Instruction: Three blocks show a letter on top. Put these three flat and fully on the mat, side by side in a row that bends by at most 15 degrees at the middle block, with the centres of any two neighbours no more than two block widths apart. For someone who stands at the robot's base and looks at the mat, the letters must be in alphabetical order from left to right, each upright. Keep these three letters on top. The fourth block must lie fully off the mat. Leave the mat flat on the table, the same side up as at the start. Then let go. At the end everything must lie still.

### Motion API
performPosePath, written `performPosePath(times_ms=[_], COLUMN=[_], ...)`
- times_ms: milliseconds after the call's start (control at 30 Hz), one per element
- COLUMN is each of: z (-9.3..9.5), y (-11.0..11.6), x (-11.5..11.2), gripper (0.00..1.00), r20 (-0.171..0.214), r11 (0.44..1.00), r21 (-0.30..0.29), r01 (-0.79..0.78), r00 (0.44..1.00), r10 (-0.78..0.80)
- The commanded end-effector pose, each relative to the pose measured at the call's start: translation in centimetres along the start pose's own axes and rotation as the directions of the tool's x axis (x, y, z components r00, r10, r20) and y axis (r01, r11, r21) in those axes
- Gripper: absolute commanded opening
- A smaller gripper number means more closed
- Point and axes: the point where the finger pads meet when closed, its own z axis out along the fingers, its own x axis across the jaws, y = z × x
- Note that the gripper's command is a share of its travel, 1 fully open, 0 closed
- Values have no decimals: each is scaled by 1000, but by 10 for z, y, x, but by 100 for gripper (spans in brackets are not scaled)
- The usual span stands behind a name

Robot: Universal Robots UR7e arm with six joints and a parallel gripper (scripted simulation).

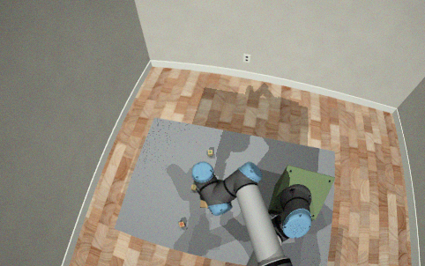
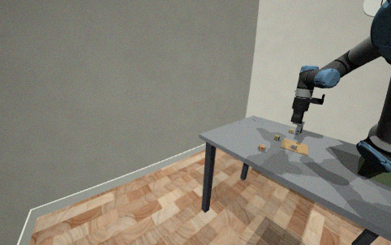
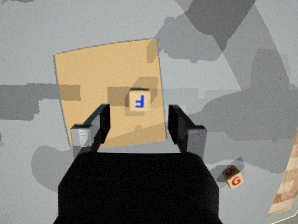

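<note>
A tan mat [image 3: 87, 72] [image 2: 303, 151] lies flat on the grey table [image 1: 167, 141] [image 2: 243, 138]. A small block with a blue F [image 3: 139, 100] [image 2: 294, 147] on top sits on the mat, right of its middle in the wrist view. My gripper [image 3: 139, 116] [image 2: 298, 131] is open and hangs above this block, its fingers wide apart and clear of it. A block with a G [image 3: 233, 179] lies on the bare table, off the mat. In the exterior view, three other blocks lie off the mat: [image 2: 262, 148], [image 2: 277, 137], [image 2: 290, 131]. In the top view the arm hides most of the mat.
The robot's green base plate [image 1: 309, 185] is at the table's right side. One block [image 1: 210, 152] lies far from the mat, and another block [image 1: 182, 224] lies near the table's front edge. The table edge runs close on the right in the wrist view.
</note>
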Motion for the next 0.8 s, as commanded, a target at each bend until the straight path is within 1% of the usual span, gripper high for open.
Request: performPosePath(times_ms=[0,767], z=[-1,-1], y=[0,1], x=[0,0], gripper=[100,100], r20=[0,1], r11=[1000,1000], r21=[-1,0], r01=[0,17], r00=[1000,1000], r10=[0,-17])
